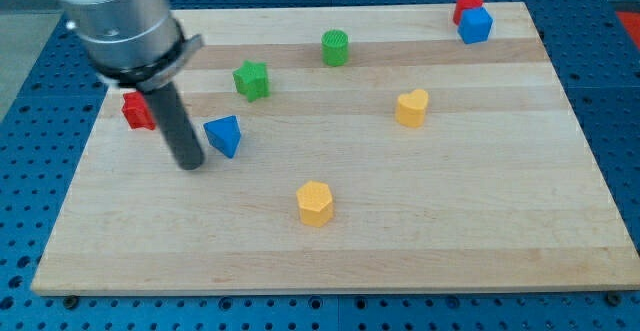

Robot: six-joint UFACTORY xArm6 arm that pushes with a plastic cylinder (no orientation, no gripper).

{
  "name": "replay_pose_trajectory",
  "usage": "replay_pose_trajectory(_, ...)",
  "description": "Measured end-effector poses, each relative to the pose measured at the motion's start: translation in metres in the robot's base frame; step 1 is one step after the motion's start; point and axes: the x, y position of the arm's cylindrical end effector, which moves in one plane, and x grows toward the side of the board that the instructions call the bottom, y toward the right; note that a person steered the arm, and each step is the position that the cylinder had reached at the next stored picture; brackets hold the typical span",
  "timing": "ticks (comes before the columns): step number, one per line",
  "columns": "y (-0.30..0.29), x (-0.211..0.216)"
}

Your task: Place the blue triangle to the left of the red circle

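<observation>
The blue triangle [224, 135] lies on the wooden board [480, 221] at the view's left. My tip [190, 164] rests on the board just left of it and slightly below, very close to its left side. The red circle [467, 5] sits at the view's top right corner of the board, touching a blue cube [476, 25] just below and right of it. The rod and arm body rise toward the view's top left.
A red block [136, 111] sits partly hidden behind the rod at the left. A green star [251, 79] and a green cylinder [335, 47] lie near the top middle. A yellow heart [411, 107] is right of centre; a yellow hexagon [315, 203] is below centre.
</observation>
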Motion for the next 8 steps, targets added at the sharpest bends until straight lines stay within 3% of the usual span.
replay_pose_trajectory(1,0.027,-0.027)
replay_pose_trajectory(3,-0.003,-0.026)
replay_pose_trajectory(4,0.045,-0.051)
replay_pose_trajectory(6,0.203,-0.070)
replay_pose_trajectory(7,0.192,-0.065)
replay_pose_trajectory(8,0.138,-0.059)
